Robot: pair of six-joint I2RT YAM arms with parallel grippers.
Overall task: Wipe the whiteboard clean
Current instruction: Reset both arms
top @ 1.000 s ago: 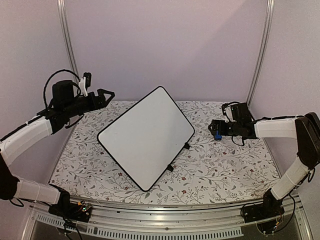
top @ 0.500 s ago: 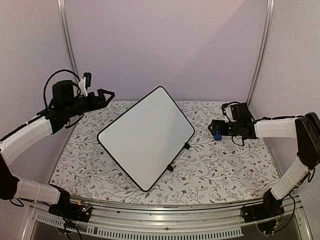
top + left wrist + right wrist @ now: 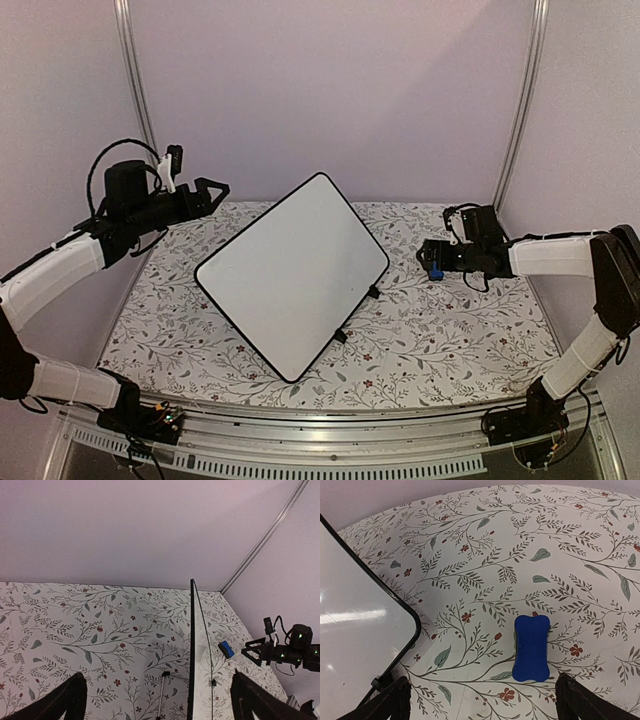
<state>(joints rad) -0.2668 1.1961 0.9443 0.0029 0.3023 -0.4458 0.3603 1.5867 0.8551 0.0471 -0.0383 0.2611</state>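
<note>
The whiteboard (image 3: pixel 292 274) stands tilted on the floral table, corner up, its white face blank, with black clip feet at its lower right edge. It shows edge-on in the left wrist view (image 3: pixel 191 650) and as a corner in the right wrist view (image 3: pixel 360 630). A small blue eraser (image 3: pixel 531 647) lies flat on the cloth to the board's right; it also shows in the top view (image 3: pixel 436 268) and the left wrist view (image 3: pixel 226 649). My right gripper (image 3: pixel 432 259) is open, hovering over the eraser, empty. My left gripper (image 3: pixel 210 190) is open and empty, raised at the far left.
The floral tablecloth (image 3: pixel 440 340) covers the table. Metal frame posts (image 3: pixel 520 100) stand at the back corners against plain walls. A thin metal prop rod (image 3: pixel 162 695) lies behind the board.
</note>
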